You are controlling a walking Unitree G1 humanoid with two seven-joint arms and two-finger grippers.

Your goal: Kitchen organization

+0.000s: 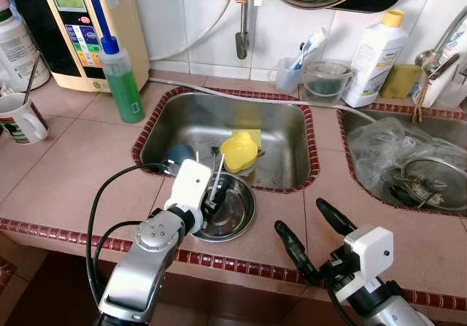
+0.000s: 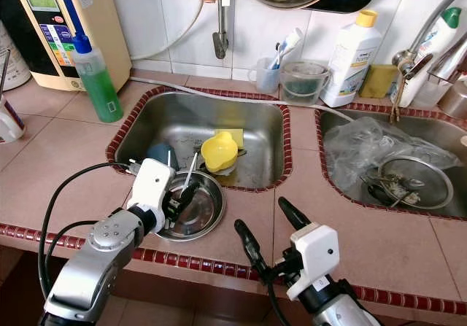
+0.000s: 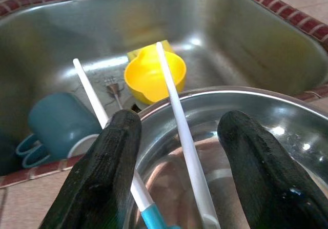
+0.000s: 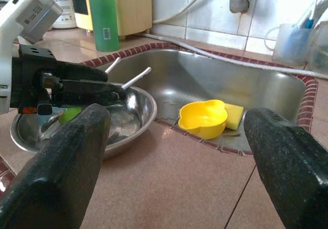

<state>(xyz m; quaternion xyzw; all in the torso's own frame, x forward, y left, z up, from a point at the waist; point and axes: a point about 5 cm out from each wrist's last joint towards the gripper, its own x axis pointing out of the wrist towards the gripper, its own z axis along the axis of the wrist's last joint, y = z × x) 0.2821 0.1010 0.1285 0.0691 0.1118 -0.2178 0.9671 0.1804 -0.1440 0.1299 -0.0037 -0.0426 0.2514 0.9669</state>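
The steel bowl (image 1: 228,209) sits on the counter's front edge, overhanging the left sink (image 1: 281,133) at that sink's front rim. 2 white sticks (image 3: 177,121) lean in it, tips pointing out over the sink. The left gripper (image 1: 211,200) is just above the bowl with its jaws spread, 1 stick between them and the other just beside the left finger; nothing is pinched yet. The right gripper (image 1: 305,231) hangs over the counter's front edge to the right of the bowl, jaws wide and empty. To do this well, I would centre the jaws on a single stick low on its shaft, close slowly, and lift straight up so the bowl is not nudged into the sink. The yellow cup (image 1: 239,151) and blue mug (image 1: 180,154) lie in the sink.
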